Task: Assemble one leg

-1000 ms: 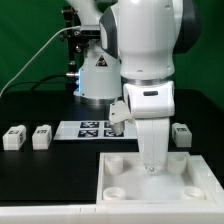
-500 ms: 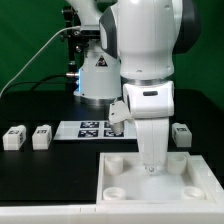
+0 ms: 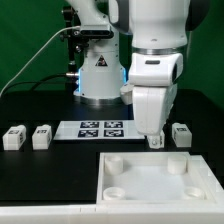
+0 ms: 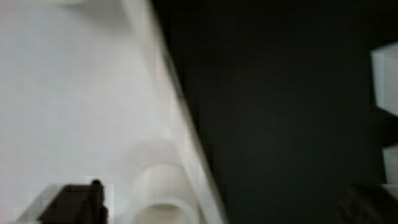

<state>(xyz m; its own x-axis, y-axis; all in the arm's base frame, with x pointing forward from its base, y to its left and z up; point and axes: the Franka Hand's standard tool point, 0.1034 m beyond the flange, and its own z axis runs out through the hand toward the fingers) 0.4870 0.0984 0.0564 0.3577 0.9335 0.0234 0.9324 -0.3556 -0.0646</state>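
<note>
My gripper [image 3: 153, 140] hangs just above the far edge of the large white panel [image 3: 150, 195], between its two far corner sockets. Two small white legs [image 3: 14, 137] [image 3: 41, 136] lie on the black table at the exterior view's left. A third leg [image 3: 181, 134] lies at the right, close beside the gripper. In the blurred wrist view the gripper [image 4: 222, 205] has its dark fingers [image 4: 75, 200] far apart with nothing between them. The panel [image 4: 63, 100] fills one side there, with a rounded white socket-like shape [image 4: 160, 195] at its edge.
The marker board [image 3: 95, 129] lies flat behind the panel, between the legs. The arm's base and a lit device [image 3: 98, 75] stand at the back. In the wrist view, two white pieces [image 4: 384, 75] show blurred at the frame's edge on the black table.
The gripper has lifted off the panel and moved up and toward the exterior view's right. It now hangs over the panel's far edge. The legs and the panel have not moved.
</note>
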